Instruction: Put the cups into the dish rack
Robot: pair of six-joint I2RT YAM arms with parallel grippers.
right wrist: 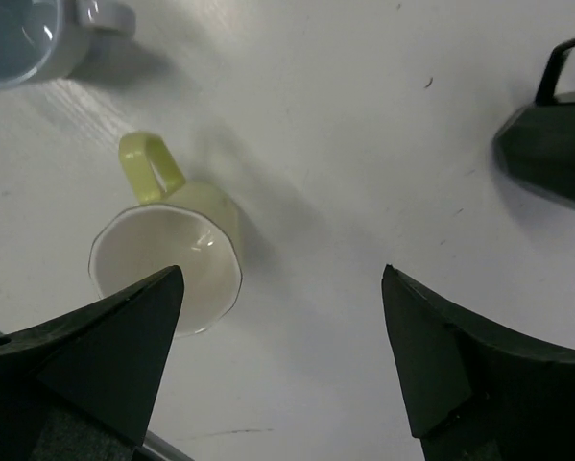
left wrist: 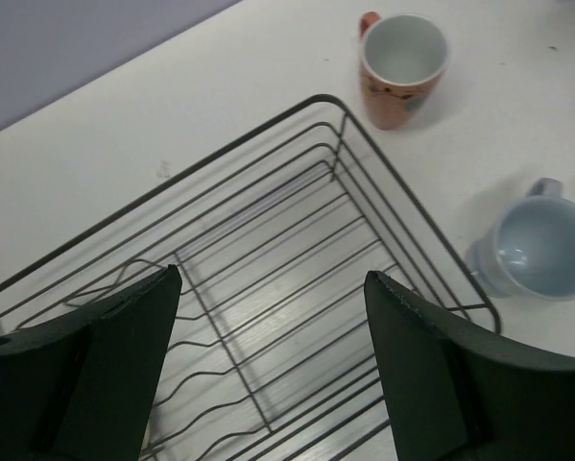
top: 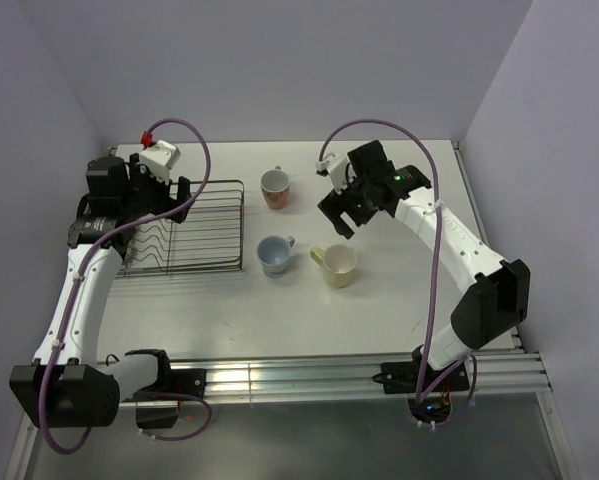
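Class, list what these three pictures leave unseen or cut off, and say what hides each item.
Rack, left end: top view, covered by the left arm.
Blue cup: left wrist view, cut by the right edge; right wrist view, by the top-left corner.
Yellow cup rim: right wrist view, partly behind a finger.

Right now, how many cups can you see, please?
3: a pink cup off the rack's far right corner, a blue cup off its near right corner, a yellow cup right of that. A dark, cut-off thing in the right wrist view may be a fourth.
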